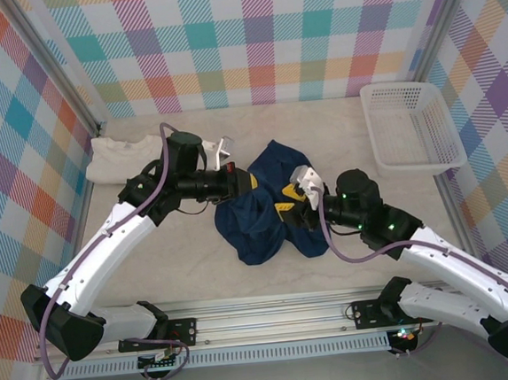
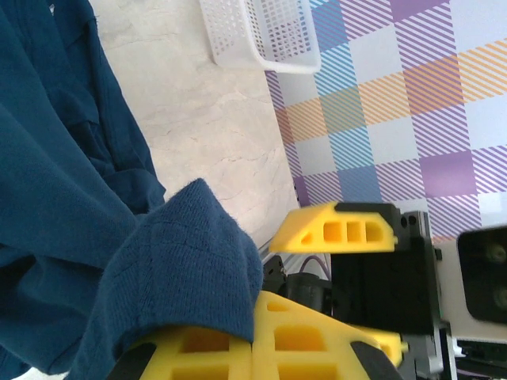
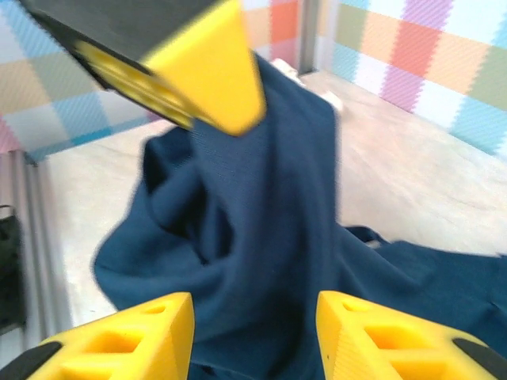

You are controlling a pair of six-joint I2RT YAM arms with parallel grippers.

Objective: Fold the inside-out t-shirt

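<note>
Top view: the dark navy blue short-sleeved cloth t-shirt [image 1: 257, 221] lies in a crumpled heap on the pale marbled desk [image 1: 190, 271], between the left jaws and the right jaws. No fold or flat panel shows.

Left wrist view: the left jaws are pressed together, with a navy hem draped over one of them and seemingly pinched.

Right wrist view: the right jaws stand wide apart. Lifted cloth hangs between them from the left jaws above.

I judge the task barely begun: spreading the shirt flat and making every fold are still to do.
</note>
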